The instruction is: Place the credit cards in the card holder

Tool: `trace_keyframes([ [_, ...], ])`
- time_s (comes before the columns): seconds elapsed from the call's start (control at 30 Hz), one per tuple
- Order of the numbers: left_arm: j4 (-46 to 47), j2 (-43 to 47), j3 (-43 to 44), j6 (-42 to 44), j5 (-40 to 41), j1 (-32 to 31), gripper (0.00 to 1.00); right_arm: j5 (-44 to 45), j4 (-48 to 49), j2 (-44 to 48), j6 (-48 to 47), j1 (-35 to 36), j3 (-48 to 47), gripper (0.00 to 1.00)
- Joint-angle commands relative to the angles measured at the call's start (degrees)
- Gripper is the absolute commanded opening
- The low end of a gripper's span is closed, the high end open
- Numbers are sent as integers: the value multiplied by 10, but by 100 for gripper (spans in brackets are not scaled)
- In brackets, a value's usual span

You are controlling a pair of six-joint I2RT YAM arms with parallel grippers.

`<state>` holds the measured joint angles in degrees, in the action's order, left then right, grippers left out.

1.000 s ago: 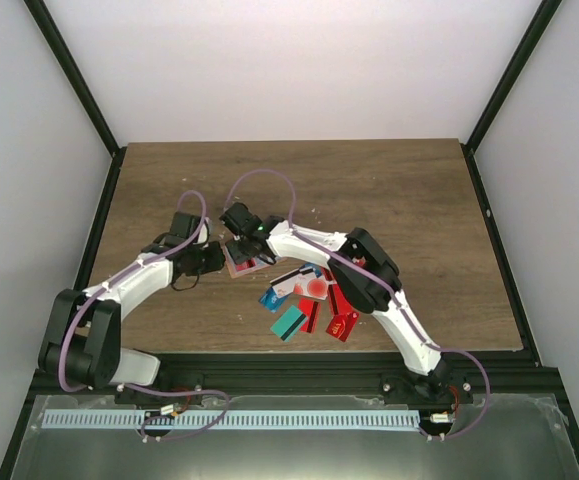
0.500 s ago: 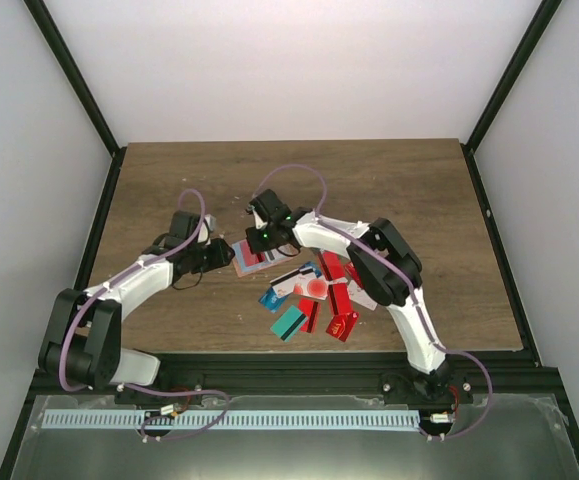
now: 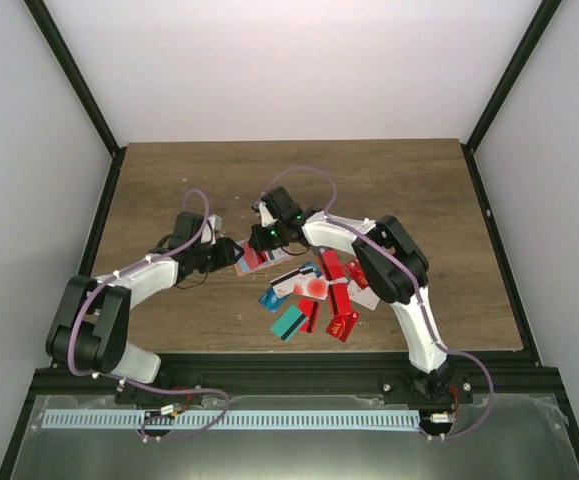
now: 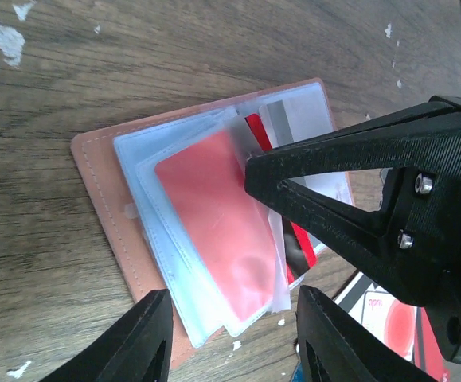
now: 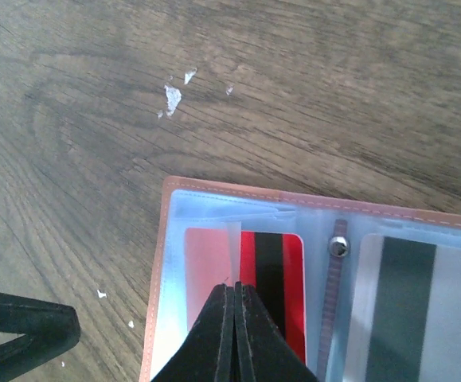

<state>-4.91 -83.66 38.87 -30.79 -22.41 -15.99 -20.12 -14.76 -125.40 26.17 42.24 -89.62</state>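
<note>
Now, my right jaws: pinched together at red striped plastic card (image 5: 271,278)
My left jaws: part open
Risk: salmon leather holder (image 4: 95,183) slides; card jams

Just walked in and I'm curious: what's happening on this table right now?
Both grippers are at an open card holder. The right gripper is shut, with its tips at a clear sleeve over a striped red card; whether it pinches the sleeve or the card is unclear. The left gripper is open over the holder's edge. More cards lie loose beside it.
</note>
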Motion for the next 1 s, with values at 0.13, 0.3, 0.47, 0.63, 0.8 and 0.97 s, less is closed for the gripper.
trace_keyframes([
  [0.13,82,-34,-12,-37,-50,11,46,-87,55,24,37,-37,33,1],
  [0.3,102,-51,-12,-48,-64,12,48,-117,84,26,57,-52,56,1],
  [0.47,108,-61,-7,-49,-65,13,49,-155,110,24,75,-68,75,1],
  [0.63,128,-74,-5,-57,-79,13,49,-166,117,21,79,-71,78,1],
  [0.8,139,-86,-2,-61,-84,13,49,-176,124,20,84,-71,80,1],
  [0.97,156,-101,2,-66,-87,12,47,-181,127,17,86,-73,80,1],
])
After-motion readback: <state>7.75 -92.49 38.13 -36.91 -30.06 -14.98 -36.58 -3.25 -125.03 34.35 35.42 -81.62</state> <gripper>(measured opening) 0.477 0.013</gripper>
